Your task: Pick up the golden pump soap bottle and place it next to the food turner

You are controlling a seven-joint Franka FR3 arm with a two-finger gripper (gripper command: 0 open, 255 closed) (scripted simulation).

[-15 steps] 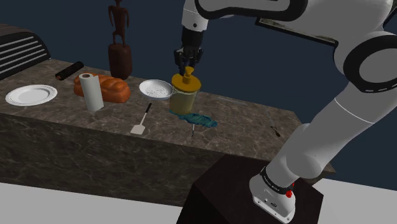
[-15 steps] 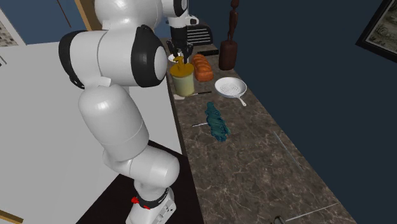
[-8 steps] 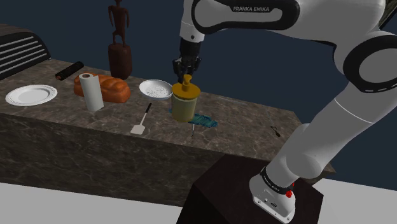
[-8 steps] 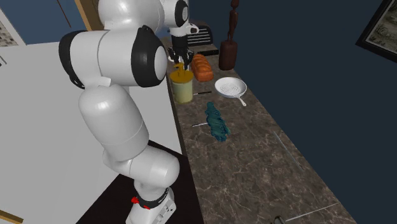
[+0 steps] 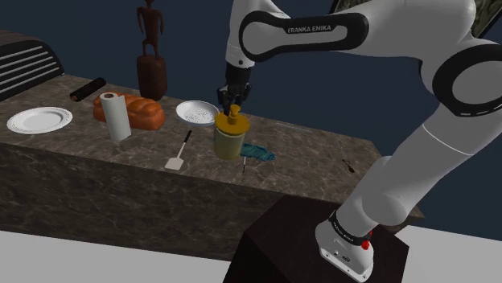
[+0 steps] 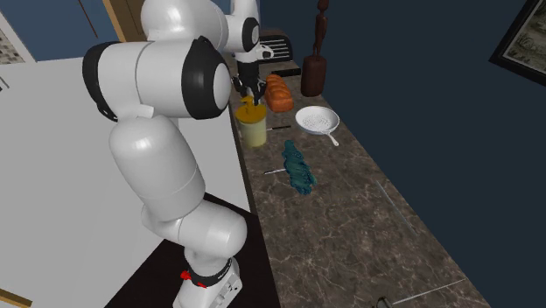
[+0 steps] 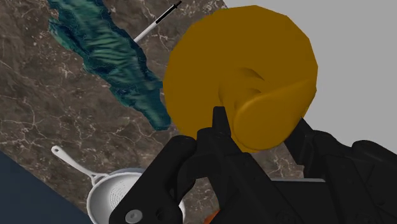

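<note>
The golden pump soap bottle (image 5: 229,138) stands upright, down at the counter's front edge, just to the shoulder view's right of the food turner (image 5: 178,153), a white blade with a dark handle. My gripper (image 5: 234,103) is straight above the bottle and shut on its pump head (image 7: 264,118), one black finger on each side. In the second exterior view the bottle (image 6: 254,127) sits under the gripper (image 6: 252,92) by the counter edge. I cannot tell whether its base touches the counter.
A teal cloth (image 5: 256,151) lies just beyond the bottle, with a thin utensil beside it. A white frying pan, a paper towel roll (image 5: 117,116), bread (image 5: 137,110), a white plate (image 5: 39,120) and a dark statue (image 5: 150,56) share the stone counter (image 5: 322,161).
My gripper has carried the bottle downward and slightly toward the counter's front edge, from hanging above the cloth to low beside the food turner.
</note>
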